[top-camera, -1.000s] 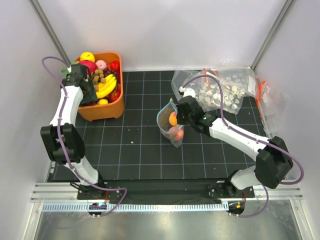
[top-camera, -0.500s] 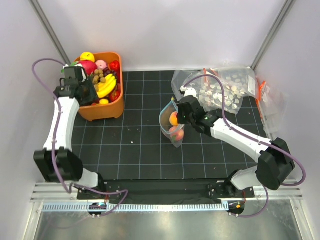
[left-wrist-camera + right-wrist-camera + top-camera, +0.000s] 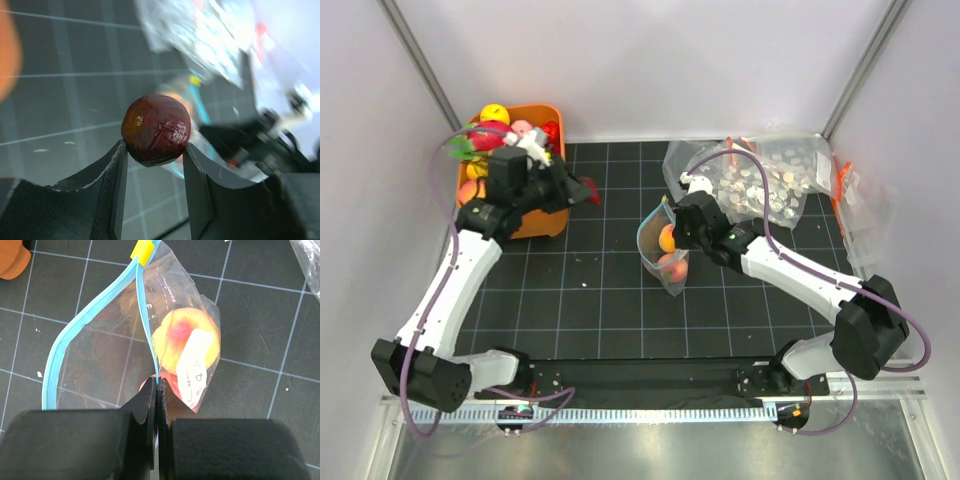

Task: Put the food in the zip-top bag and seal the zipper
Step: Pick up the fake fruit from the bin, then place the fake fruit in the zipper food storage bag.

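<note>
Your left pincer [image 3: 154,150] clamped a dark red round fruit [image 3: 156,129] above the table [image 3: 590,290], beside the orange basket [image 3: 535,222]. Your right pincer [image 3: 157,390], jaws pressed together, pinched the zipper [image 3: 50,370] of the zip-top bag [image 3: 658,250], which stood open mid-table with a peach [image 3: 182,335] inside.

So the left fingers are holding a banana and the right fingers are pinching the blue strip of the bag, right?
No. The left fingers hold a dark red round fruit, not a banana, as the left wrist view shows. The right fingers do pinch the blue strip of the bag.
</note>
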Available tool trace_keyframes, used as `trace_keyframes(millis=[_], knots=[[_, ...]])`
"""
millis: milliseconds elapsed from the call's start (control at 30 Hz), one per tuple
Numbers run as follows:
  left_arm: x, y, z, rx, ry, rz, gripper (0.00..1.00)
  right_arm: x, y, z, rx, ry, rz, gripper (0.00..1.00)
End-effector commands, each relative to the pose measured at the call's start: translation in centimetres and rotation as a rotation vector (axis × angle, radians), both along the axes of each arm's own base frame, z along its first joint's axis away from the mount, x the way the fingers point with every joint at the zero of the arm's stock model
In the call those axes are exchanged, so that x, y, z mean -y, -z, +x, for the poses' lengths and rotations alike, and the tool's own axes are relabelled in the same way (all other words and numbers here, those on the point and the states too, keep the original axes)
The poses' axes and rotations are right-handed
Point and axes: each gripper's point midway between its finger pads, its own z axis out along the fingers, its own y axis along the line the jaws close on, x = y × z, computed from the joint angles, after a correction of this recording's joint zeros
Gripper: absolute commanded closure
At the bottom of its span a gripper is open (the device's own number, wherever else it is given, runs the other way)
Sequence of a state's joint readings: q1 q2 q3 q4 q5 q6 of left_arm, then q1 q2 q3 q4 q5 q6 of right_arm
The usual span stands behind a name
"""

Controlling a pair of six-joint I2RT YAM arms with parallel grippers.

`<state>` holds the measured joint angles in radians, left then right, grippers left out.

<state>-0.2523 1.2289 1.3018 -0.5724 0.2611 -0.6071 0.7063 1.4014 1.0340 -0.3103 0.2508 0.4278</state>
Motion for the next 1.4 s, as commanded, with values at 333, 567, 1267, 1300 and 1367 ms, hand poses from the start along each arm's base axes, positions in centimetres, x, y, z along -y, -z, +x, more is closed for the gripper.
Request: trace_keyframes(millis=[333,567,1267,1300,1367], knots=[[14.9,4.6,-2.0,-0.053,0.324,0.000,0.67,-0.1,-1.5,0.9,0.025,0.059,0.045,0.99],[17.4,9.2,-2.0,-0.114,0.359,0.128,0.67,0.8,-1.8,1.1,0.041,0.106,0.032,0.99],[11.7,9.0,-4.0,-0.109,0.256,0.366,0.08,1.0,-2.7,1.0,0.072,0.102,0.051,0.99],[12.1,9.6,-4.0,-0.123,0.269,0.359,0.11,0.7,-2.7,0.9,0.068,0.090,0.063,0.99],[12.8,10.2,-3.7,-0.126,0.270,0.340,0.14,0.4,-2.8,0.8,0.067,0.074,0.070,0.99]])
